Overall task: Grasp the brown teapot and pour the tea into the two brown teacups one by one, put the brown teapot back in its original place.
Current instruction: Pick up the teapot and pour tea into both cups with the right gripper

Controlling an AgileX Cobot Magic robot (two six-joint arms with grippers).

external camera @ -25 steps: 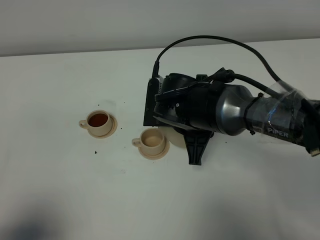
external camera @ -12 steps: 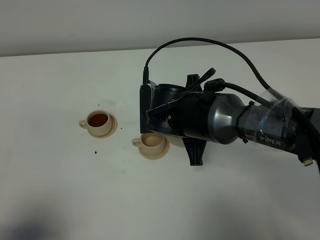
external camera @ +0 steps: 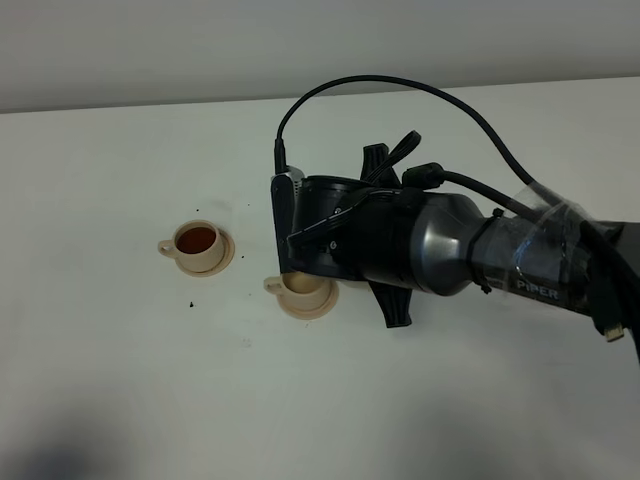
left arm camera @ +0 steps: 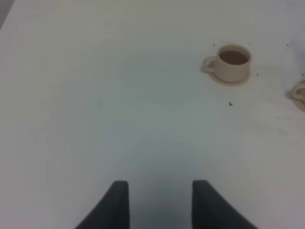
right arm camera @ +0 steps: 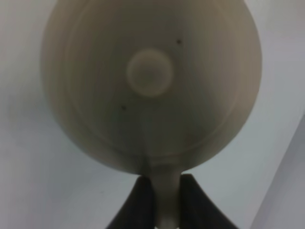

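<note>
Right wrist view: brown teapot [right arm camera: 150,86], its handle seemingly clamped between the jaws.

Soft, even light washes my white table [external camera: 120,380] pale, a dim shadow pools at the lower left of the high view, and the teapot [right arm camera: 150,86] fills my right wrist view blurred and out of focus.

Teacup [external camera: 198,245] left of second teacup [external camera: 303,291]
</note>
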